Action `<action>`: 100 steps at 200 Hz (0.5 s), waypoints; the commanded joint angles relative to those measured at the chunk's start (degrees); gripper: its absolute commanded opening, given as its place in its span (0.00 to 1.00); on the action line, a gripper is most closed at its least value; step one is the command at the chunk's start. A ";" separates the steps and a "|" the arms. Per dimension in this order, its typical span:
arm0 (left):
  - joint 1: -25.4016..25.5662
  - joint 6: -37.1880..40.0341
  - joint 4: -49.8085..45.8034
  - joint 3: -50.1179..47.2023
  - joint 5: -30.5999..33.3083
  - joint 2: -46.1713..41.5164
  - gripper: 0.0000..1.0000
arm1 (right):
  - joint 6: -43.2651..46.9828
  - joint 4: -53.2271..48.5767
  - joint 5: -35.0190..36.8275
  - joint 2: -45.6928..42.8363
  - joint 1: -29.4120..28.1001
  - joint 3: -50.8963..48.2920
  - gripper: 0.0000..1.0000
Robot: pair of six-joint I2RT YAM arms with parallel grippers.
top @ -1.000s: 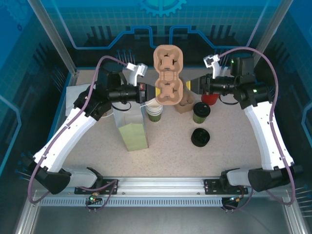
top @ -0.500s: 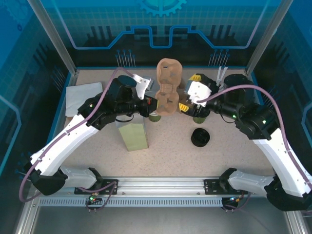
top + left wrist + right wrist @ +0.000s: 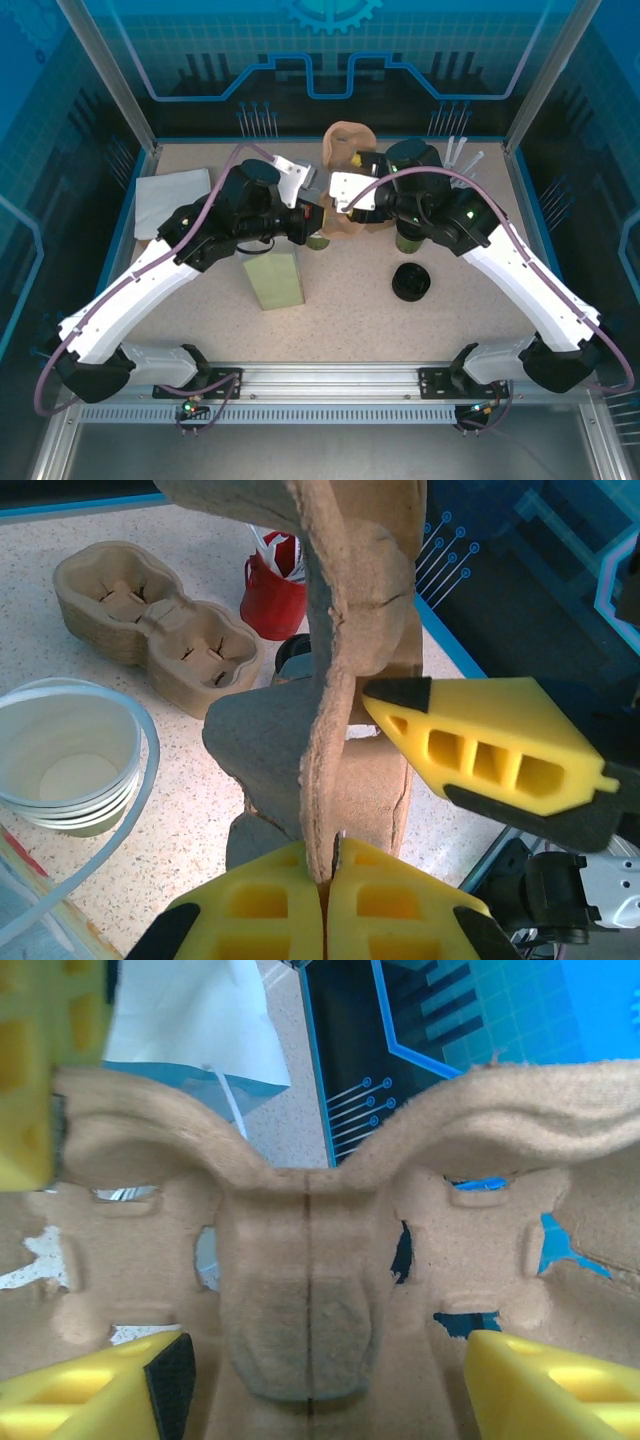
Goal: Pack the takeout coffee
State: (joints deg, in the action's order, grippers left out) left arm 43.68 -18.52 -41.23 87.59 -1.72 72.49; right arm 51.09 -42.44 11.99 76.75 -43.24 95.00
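My left gripper is clamped on the lower edge of the cardboard cup carrier, holding it upright above the table. My right gripper faces the carrier's molded side with its fingers spread wide to either flank; I cannot tell whether they press it. The takeout coffee stands on the table beneath my right forearm, to the right of both grippers and touched by neither, just behind the stack of black lids.
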 commanded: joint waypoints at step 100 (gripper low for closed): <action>0.74 -0.48 2.75 -1.61 -0.75 -1.91 0.00 | -3.54 -2.61 -3.73 5.41 0.39 6.12 0.49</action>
State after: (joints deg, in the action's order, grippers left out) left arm 43.68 -19.14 -40.18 86.83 -1.67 71.96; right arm 49.28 -44.36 9.98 81.28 -43.09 98.48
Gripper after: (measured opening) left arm 0.058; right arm 0.523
